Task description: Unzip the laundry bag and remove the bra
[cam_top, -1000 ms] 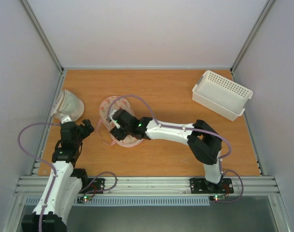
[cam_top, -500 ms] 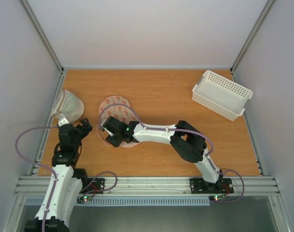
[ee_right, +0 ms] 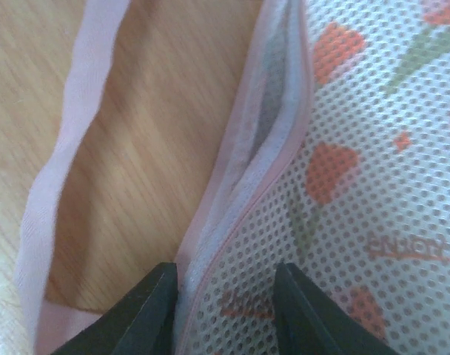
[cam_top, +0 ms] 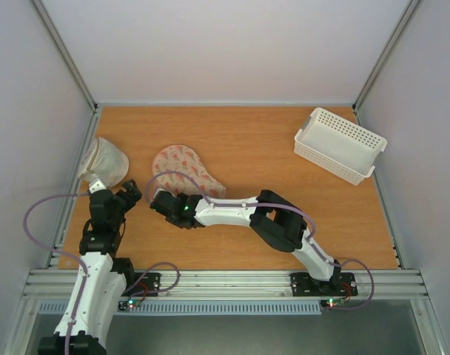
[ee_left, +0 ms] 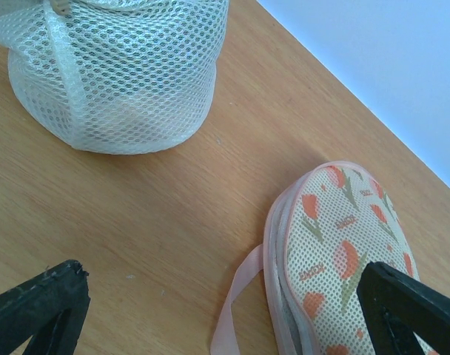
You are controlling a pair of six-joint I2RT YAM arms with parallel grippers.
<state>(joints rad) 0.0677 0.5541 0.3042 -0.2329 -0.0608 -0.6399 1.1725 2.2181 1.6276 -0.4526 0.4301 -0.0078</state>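
The laundry bag (cam_top: 182, 164), cream with pink-red prints and a pink edge, lies flat left of the table's middle. It also shows in the left wrist view (ee_left: 343, 251), with its pink loop (ee_left: 236, 296) trailing on the wood. My right gripper (cam_top: 164, 204) is at the bag's near-left end. In the right wrist view its fingers (ee_right: 147, 310) stand close together around the bag's pink zipper edge (ee_right: 273, 148), closing on it. The edge gapes a little and shows grey lining. My left gripper (cam_top: 130, 194) is open and empty, just left of the bag. The bra is hidden.
An off-white mesh sack (cam_top: 105, 161) stands at the left edge, close beyond my left gripper, and shows in the left wrist view (ee_left: 114, 74). A white perforated basket (cam_top: 340, 144) sits at the back right. Metal frame rails border the table's sides.
My right gripper has moved off the top of the bag toward the near left, down to its near-left edge, uncovering more of the bag. The left arm has barely moved.
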